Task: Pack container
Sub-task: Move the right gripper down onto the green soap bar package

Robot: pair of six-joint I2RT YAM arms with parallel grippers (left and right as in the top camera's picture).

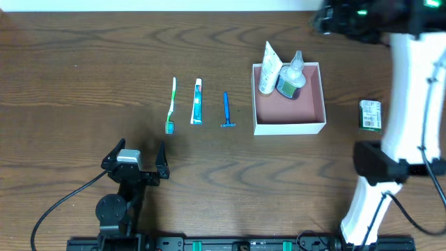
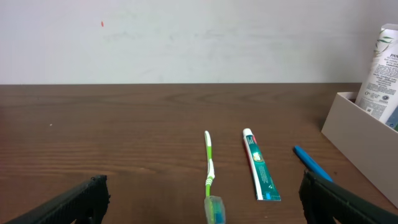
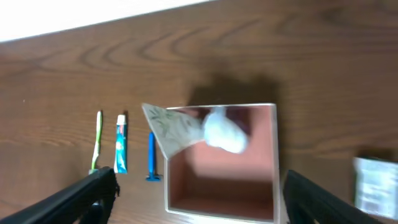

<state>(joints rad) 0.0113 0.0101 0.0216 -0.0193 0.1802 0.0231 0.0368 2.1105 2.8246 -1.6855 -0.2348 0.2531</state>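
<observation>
The container point(image 1: 289, 127), a square white box with a pink inside, holds a white tube point(image 1: 269, 70) and a clear bottle point(image 1: 293, 73) leaning at its far side. Left of it on the table lie a green toothbrush point(image 1: 171, 104), a toothpaste tube point(image 1: 197, 101) and a blue razor point(image 1: 226, 110). My left gripper point(image 1: 136, 157) is open and empty, low, near the toothbrush point(image 2: 209, 168). My right gripper point(image 1: 327, 19) is open and empty, high above the container point(image 3: 274, 155).
A small green and white packet point(image 1: 370, 115) lies on the table to the right of the container. The right arm's white links stand along the right side. A white wall runs behind the table's far edge.
</observation>
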